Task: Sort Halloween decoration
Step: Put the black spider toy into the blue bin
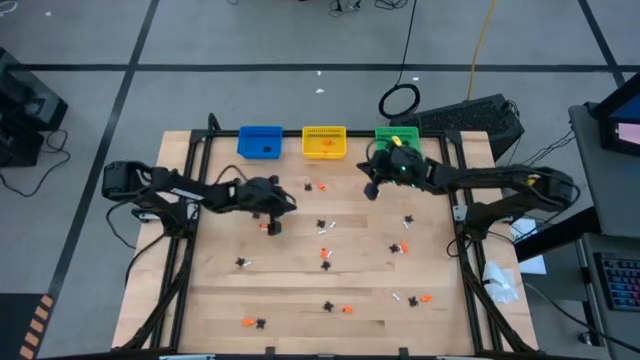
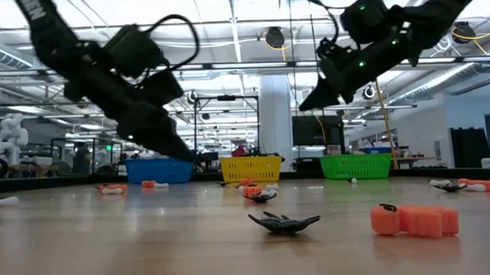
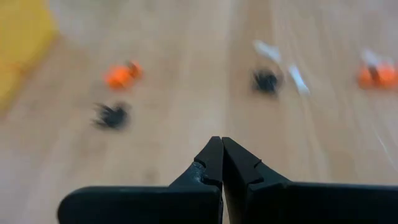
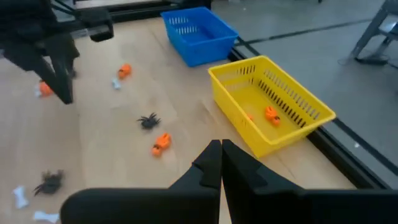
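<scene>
My two grippers are both pressed fully shut with nothing between the fingers. The left wrist view shows my left gripper [image 3: 222, 142] closed tip to tip, and the right wrist view shows my right gripper [image 4: 221, 146] the same, empty.

I take the yellow slotted plastic bin [image 1: 324, 143] at the far edge of the wooden table [image 1: 215, 295] as my landmark. A blue plastic bin [image 1: 260, 141] sits just to its left and a green plastic bin [image 1: 397, 135] just to its right. My right gripper [image 1: 371, 190] hangs above the table in front of the green bin, to the right of the yellow one. My left gripper [image 1: 272, 226] is low over the table, nearer than the yellow bin and to its left.

The Halloween decoration [image 1: 324, 255], many tiny black, orange and white plastic trinkets, lies scattered across the table on the near side of the yellow bin. One small orange trinket [image 4: 271, 114] already lies inside the yellow bin.

A small orange piece [image 1: 264, 226] lies just beside my left fingertips, so my left arm is clearly the nearer one to it. From my left wrist a black spidery trinket [image 3: 111, 116] and an orange one [image 3: 122, 74] lie ahead of the closed tips, off to one side; they are too blurred to tell a long axis. I judge the jaws must open before either arm can pick anything.
</scene>
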### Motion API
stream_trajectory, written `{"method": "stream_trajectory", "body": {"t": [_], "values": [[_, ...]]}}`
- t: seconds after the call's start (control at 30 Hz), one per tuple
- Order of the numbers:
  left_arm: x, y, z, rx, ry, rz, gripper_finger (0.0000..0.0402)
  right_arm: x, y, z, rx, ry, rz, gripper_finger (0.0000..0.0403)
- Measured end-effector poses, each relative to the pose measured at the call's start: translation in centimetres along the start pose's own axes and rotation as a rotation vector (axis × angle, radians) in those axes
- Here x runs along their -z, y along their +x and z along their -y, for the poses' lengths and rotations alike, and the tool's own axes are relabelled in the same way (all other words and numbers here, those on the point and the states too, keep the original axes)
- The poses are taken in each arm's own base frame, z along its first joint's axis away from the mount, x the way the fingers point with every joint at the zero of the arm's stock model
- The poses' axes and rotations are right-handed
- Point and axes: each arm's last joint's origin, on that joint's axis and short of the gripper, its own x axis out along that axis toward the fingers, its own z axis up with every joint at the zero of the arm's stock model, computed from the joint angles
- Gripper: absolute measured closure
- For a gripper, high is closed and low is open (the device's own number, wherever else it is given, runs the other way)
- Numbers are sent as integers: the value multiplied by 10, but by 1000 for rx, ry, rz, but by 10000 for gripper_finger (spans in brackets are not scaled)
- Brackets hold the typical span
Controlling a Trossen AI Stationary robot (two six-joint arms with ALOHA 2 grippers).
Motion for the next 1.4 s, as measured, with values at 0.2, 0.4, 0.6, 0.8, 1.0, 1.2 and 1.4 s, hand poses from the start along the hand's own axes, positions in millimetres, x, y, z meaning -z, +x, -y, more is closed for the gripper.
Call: {"method": "stream_trajectory", "body": {"t": [0.2, 0.4, 0.6, 0.8, 1.0, 1.2, 1.4], "values": [[-15, -4, 24, 107, 63, -294, 402, 11, -12, -12, -43, -10, 7, 403], [-21, -14, 41, 64, 5, -488, 402, 10, -13, -16, -39, -27, 13, 403], [-13, -24, 46, -24, 13, -642, 401, 10, -13, -17, -41, -22, 15, 403], [-3, -25, 46, -23, -7, -683, 401, 10, -13, -17, -41, -21, 16, 403], [-3, -24, 47, 8, -12, -679, 399, 10, -13, -17, -41, -17, 15, 403], [-3, -24, 47, 19, -16, -675, 347, 10, -13, -17, -42, -16, 15, 403], [-12, -26, 47, 31, -18, -681, 290, 10, -13, -17, -42, -16, 15, 403]]}}
